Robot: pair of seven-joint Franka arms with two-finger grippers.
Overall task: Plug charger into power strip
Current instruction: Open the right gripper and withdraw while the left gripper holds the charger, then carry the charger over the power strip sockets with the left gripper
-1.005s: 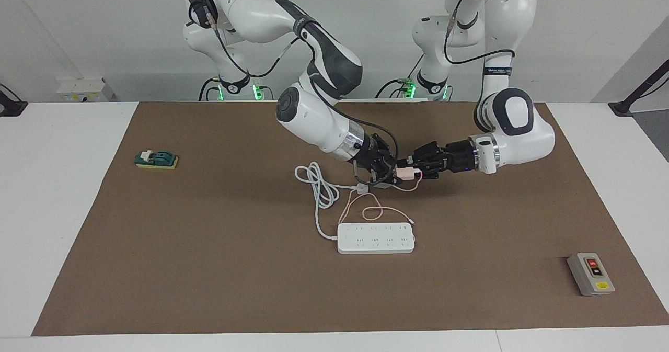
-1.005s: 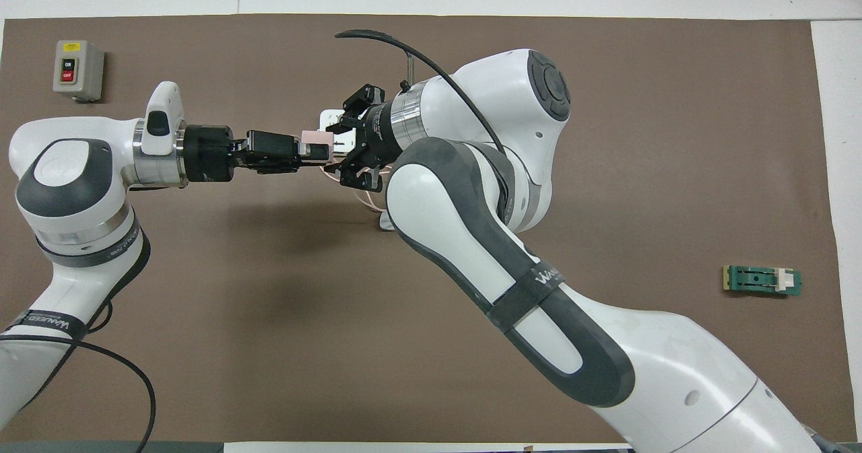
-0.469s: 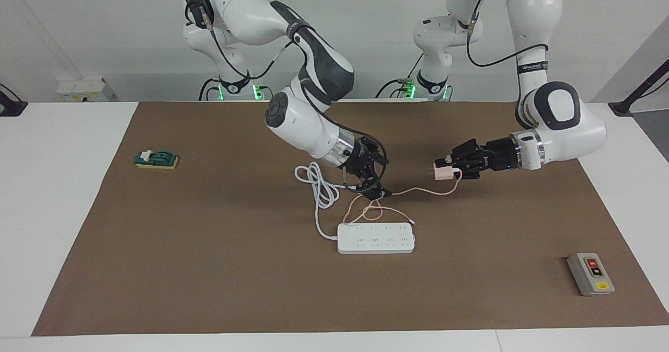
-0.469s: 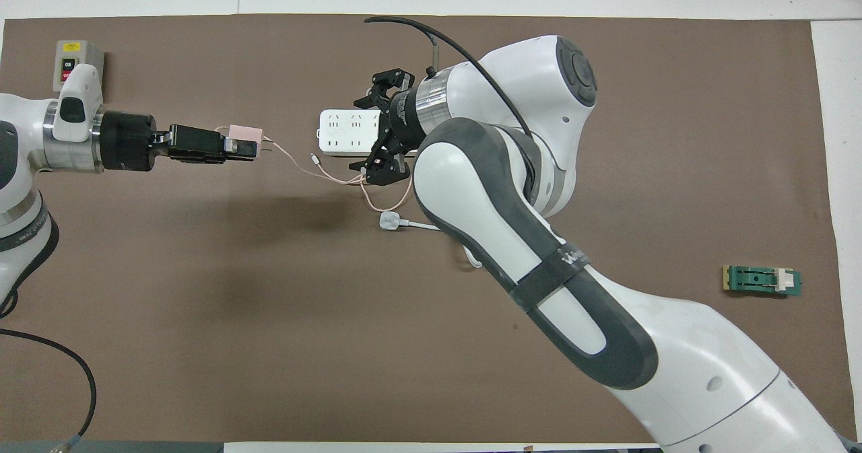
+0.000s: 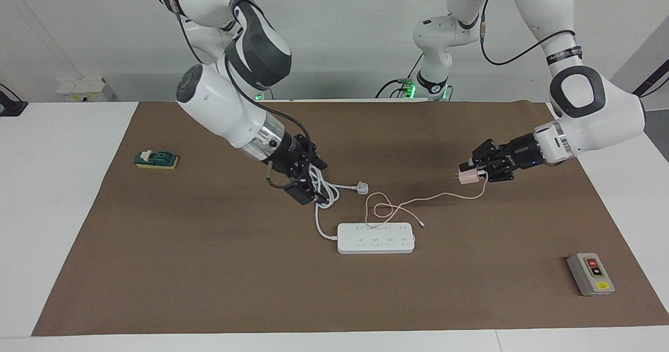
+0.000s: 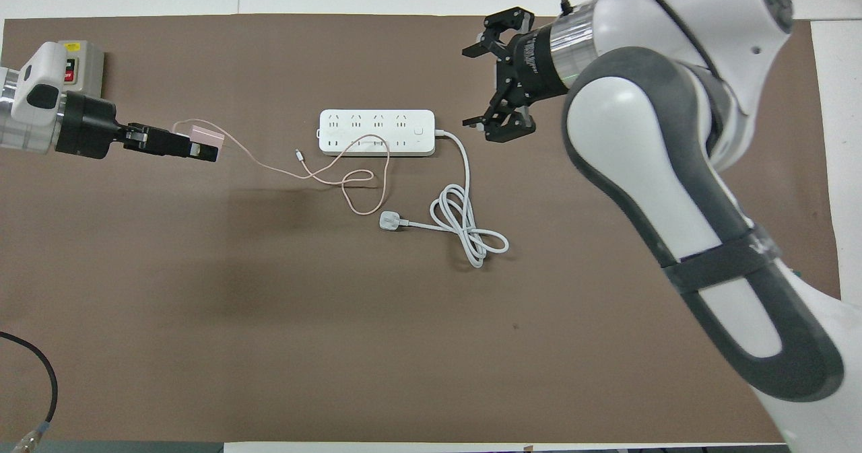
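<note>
the left gripper (image 5: 473, 173) pinches the charger (image 5: 468, 177) in the air, over bare mat toward the left arm's end of the table, prongs pointing sideways. the right gripper (image 5: 308, 182) hangs with fingers spread and empty over bare mat beyond the strip's corded end.

the power strip (image 5: 376, 238) lies flat mid-table, nothing pinning it. the white plug (image 5: 361, 188) lies nearer the robots. the thin pink cable (image 5: 402, 205) trails from the charger and loops onto the strip's socket face.

risks, as i judge them: that loop snagging under the prongs, or the unheld strip sliding under the push.
</note>
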